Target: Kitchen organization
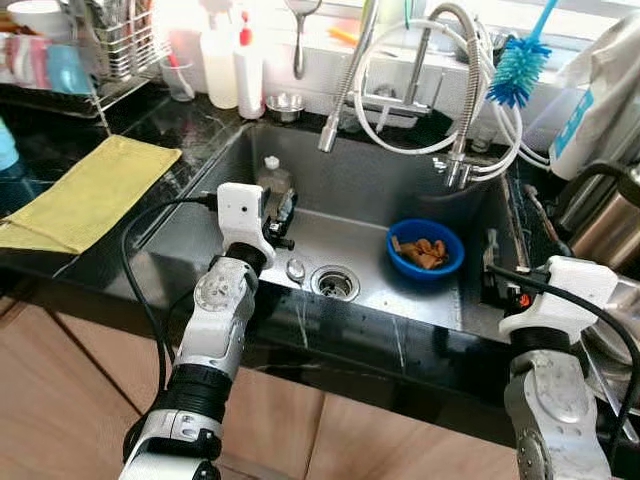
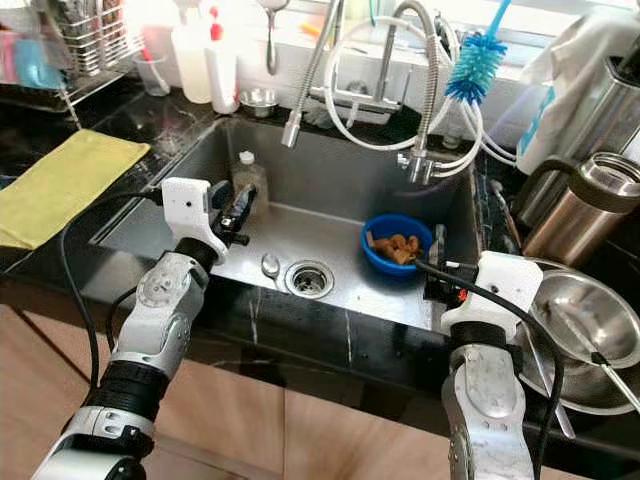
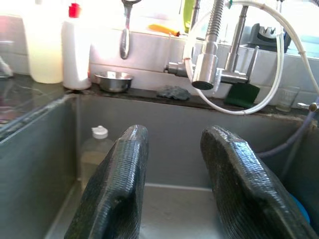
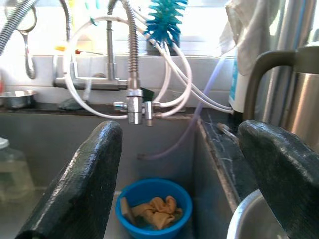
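A grey sink (image 1: 380, 185) is set into a black counter. My left gripper (image 1: 285, 215) hovers over its left part, open and holding nothing, just short of a clear bottle with a white cap (image 3: 97, 149) that stands against the sink wall. A blue bowl (image 1: 425, 250) with brown scraps sits on the sink floor at the right. A small spoon (image 1: 296, 269) lies beside the drain (image 1: 334, 283). My right gripper (image 2: 437, 262) is at the sink's right rim, open wide and empty, with the blue bowl (image 4: 153, 206) below and ahead of it.
A yellow cloth (image 1: 90, 190) lies on the counter at the left, a dish rack (image 1: 110, 40) behind it. Hose faucets (image 1: 465, 100) and a blue bottle brush (image 1: 520, 65) hang over the sink. A steel bowl (image 2: 580, 335) and steel jug (image 2: 580, 205) stand at the right.
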Tool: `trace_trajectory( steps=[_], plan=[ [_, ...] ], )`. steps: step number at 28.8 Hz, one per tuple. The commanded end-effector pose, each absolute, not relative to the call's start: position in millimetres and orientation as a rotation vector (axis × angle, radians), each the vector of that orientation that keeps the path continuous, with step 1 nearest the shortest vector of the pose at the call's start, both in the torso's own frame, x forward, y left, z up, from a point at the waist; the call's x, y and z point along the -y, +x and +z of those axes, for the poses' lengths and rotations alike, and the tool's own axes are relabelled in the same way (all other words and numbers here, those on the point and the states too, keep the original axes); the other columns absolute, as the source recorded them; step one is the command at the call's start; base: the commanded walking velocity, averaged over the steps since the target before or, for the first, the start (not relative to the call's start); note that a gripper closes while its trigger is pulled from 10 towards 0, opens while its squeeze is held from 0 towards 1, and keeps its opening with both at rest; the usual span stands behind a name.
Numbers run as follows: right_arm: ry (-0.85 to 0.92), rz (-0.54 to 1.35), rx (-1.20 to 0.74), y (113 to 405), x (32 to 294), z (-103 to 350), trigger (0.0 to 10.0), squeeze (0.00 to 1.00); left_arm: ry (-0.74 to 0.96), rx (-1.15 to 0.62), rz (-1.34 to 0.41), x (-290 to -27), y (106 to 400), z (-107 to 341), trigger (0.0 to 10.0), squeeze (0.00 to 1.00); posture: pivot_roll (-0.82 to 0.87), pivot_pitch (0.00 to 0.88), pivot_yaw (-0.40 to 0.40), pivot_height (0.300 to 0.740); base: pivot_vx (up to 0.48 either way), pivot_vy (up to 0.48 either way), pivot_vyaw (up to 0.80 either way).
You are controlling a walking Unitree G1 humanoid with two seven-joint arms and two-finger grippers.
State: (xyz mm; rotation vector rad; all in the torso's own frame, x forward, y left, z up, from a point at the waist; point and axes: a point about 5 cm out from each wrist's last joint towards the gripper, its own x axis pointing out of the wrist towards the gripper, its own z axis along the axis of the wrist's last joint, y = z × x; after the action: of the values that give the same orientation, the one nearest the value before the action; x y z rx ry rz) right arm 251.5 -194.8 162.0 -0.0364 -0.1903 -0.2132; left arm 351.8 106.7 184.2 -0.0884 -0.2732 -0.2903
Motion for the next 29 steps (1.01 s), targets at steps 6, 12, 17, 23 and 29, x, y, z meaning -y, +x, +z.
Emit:
trace_trajectory(
  steps=[6,12,17,23,29],
  plan=[
    [-0.133,-0.203,0.256,247,188,183,10.0,0.00,-0.098,0.269,-0.299,-105,353,183,10.0,0.00,0.07,0.090,-0.070,0.740,0.000,0.000,0.00],
    [-0.197,-0.186,0.277,230,174,193,10.0,0.00,-0.100,0.259,-0.309,-102,354,181,10.0,0.00,0.06,0.091,-0.067,0.740,0.000,0.000,0.00],
    [-0.186,-0.203,0.263,223,176,192,10.0,0.00,-0.103,0.253,-0.317,-99,354,180,10.0,0.00,0.04,0.092,-0.065,0.740,0.000,0.000,0.00],
    [-0.156,-0.224,0.241,228,183,187,10.0,0.00,-0.106,0.246,-0.308,-101,355,180,10.0,0.00,0.06,0.096,-0.071,0.740,0.000,0.000,0.00],
    [-0.111,-0.229,0.225,230,181,186,10.0,0.00,-0.099,0.235,-0.301,-104,355,178,10.0,0.00,0.06,0.103,-0.069,0.740,0.000,0.111,0.00]
  ],
)
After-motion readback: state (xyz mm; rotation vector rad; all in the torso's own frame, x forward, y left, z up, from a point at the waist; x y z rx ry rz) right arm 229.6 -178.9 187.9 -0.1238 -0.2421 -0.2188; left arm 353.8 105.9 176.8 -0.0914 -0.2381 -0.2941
